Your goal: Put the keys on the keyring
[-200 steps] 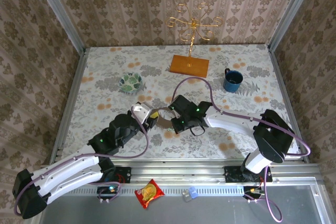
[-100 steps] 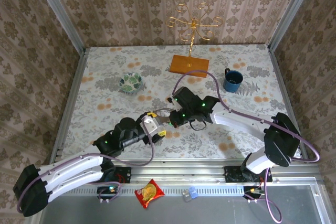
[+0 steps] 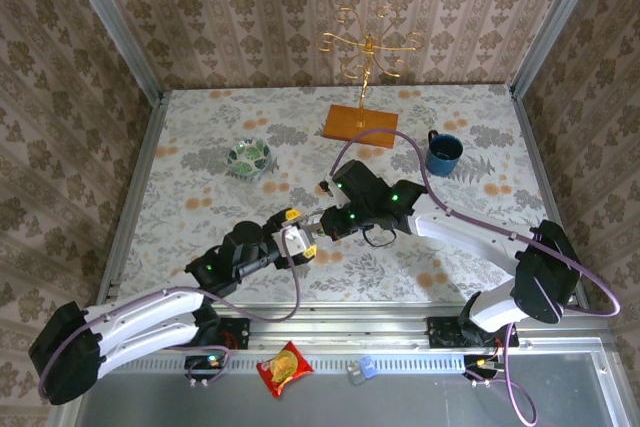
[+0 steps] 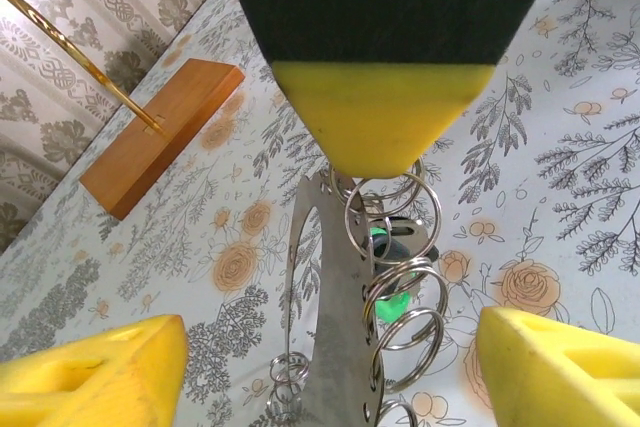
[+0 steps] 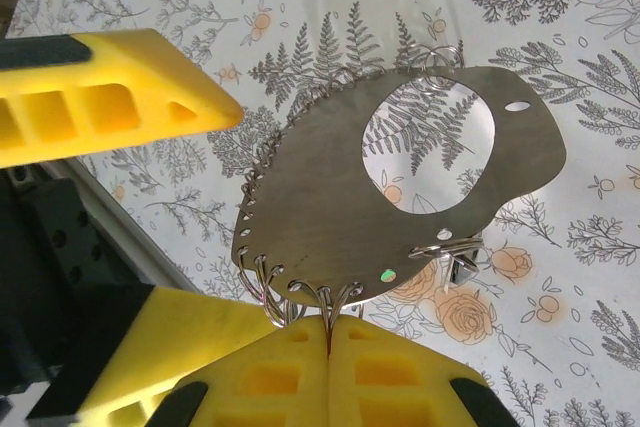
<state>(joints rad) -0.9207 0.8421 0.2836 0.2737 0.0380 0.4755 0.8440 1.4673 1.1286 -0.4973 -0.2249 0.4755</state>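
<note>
The floral desk [image 3: 180,177] spreads out around both sets of jaws, which meet near its middle. Beyond the right jaws rises the gold wire stand [image 3: 365,57] on its wooden base. The mug [image 3: 443,152] sits beyond them and to the right, and the bowl [image 3: 248,156] lies beyond the left jaws, to their left. All three are well apart from the jaws.

Between the two sets of jaws I see the keyring [image 5: 330,207], a flat grey plate with an oval hole and wire rings threaded along its edge. It is held up off the desk. My right jaws are clenched on the edge nearest them, the yellow pads [image 5: 400,377] pressed together with the rim and a few rings caught in the seam. My left jaws are released, their fingers [image 4: 100,367] spread wide, one on each side of the plate. From the left wrist the plate stands edge-on straight ahead, midway between those fingers.

A key [image 4: 384,245] with a green head shows just behind the rings, on the far side from the left jaws. I cannot tell whether it hangs from a ring or lies on the desk.
</note>
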